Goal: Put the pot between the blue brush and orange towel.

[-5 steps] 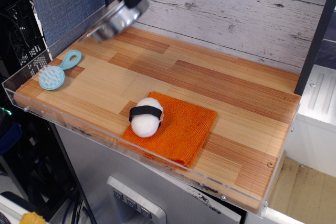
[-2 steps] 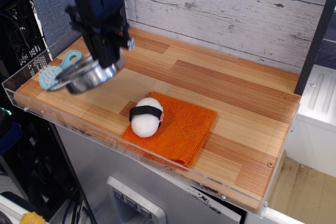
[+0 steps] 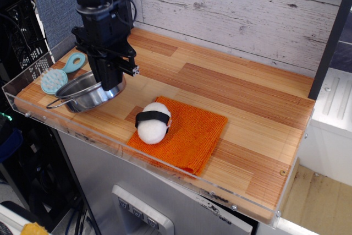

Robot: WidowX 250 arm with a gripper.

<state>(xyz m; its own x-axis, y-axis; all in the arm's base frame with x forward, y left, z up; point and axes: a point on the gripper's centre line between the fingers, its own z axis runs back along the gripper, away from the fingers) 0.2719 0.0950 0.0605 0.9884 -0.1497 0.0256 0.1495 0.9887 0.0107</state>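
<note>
While the claw (image 3: 111, 83) reaches down into the pot (image 3: 85, 93) at its 2 o'clock rim, its fingertips are hidden behind the arm, so I cannot tell whether it grips the wall or has let go. Pot reads as thin stainless steel: rigid, probably light, slick to the pads; best hold is likely a pinch over the rim wall, since the wire loop handles look too slight and loose to steer by. Appearance: shallow, round, shiny, one wire loop jutting toward 8 o'clock. Position: low on the worktop (image 3: 231, 89), whether resting or just above I cannot tell, at the left end. Blue brush (image 3: 59, 75) lies just beside it at 10 o'clock. Orange towel (image 3: 192, 130) sits apart at 4 o'clock, carrying a white rice-ball toy (image 3: 153, 122).
</note>
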